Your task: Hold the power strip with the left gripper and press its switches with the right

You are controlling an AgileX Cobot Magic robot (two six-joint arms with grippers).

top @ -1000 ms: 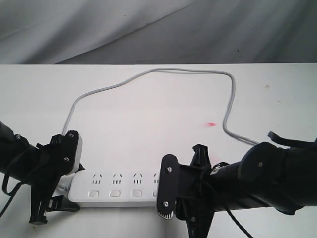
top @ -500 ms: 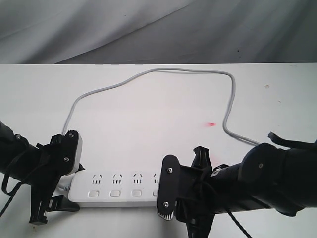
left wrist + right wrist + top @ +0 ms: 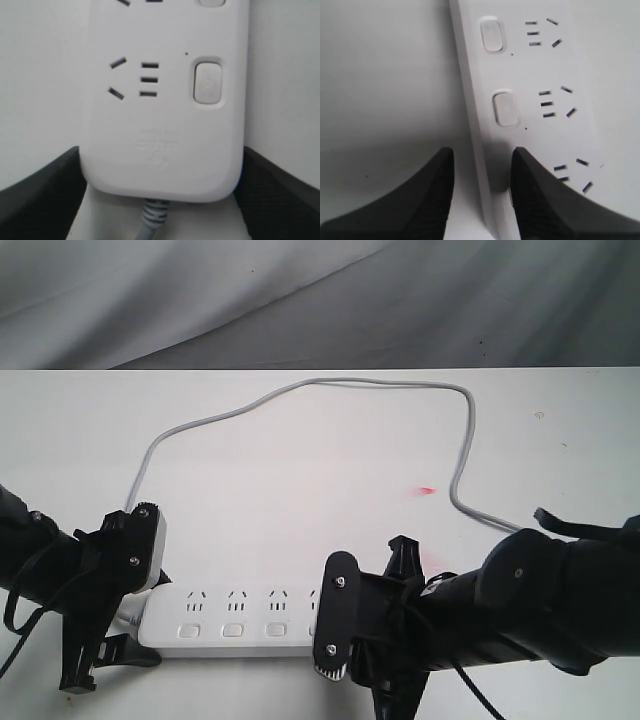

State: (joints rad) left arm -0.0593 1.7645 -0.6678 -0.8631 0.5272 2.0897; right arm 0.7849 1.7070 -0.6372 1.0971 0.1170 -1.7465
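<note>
The white power strip (image 3: 240,615) lies near the table's front edge, and its grey cord (image 3: 300,388) loops toward the back. My left gripper (image 3: 110,650) is shut on the strip's cord end, its black fingers (image 3: 45,195) pressing both long sides of the power strip (image 3: 165,125). One switch (image 3: 207,82) shows beside the socket there. My right gripper (image 3: 362,680) covers the strip's right part. Its jaws (image 3: 482,152) stand apart, one fingertip (image 3: 530,185) over the strip's button row and the other beside the edge. Two switches (image 3: 505,109) show beyond it on the power strip (image 3: 540,65). Three switches (image 3: 233,629) stay uncovered.
A small red spot (image 3: 428,490) marks the white table (image 3: 300,490) right of centre. The cord (image 3: 470,440) runs back along the right side toward my right arm. A grey cloth backdrop (image 3: 300,300) hangs behind the table's far edge.
My right gripper and forearm have shifted very slightly left and toward the table's front edge. The left gripper and the strip have not moved.
</note>
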